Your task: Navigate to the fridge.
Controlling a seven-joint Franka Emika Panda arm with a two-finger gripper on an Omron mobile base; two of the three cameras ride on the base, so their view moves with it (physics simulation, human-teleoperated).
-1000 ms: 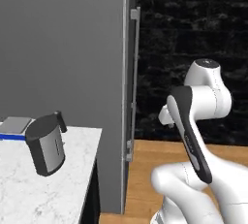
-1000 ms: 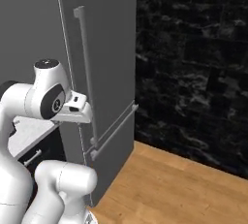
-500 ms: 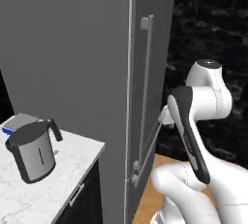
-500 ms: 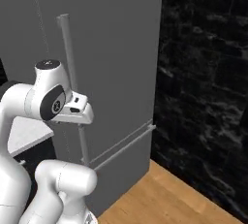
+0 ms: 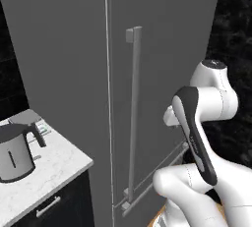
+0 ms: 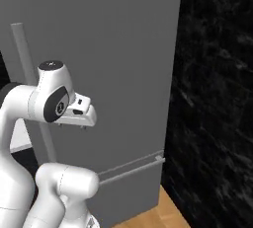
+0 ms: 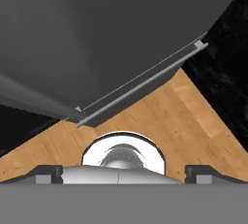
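Since half a second ago both base views have swung further round: the fridge [image 5: 162, 49] now spreads across most of the left base view, where before it shared the picture with more of the black wall. That is the base turning, not the things moving. The kettle [image 5: 15, 152] has slid toward the left edge of that view and is now cut off there. My arm holds the same folded pose as before.

The fridge stands straight ahead, close, its long vertical bar handle [image 5: 133, 118] just left of my elbow. A horizontal bar [image 6: 131, 169] runs low across the door in the right base view. The black marbled wall [image 6: 217, 98] sits right beside the fridge.

Hidden or unclear: the fridge top runs out of every picture; my forearm covers part of the lower door in the left base view; the counter [image 5: 49, 172] under the kettle is cropped.

My gripper [image 7: 124, 172] points down at the wood floor [image 7: 160, 121]. Only the dark tips show at the bottom corners of the hand view, set wide apart, nothing between them, touching nothing
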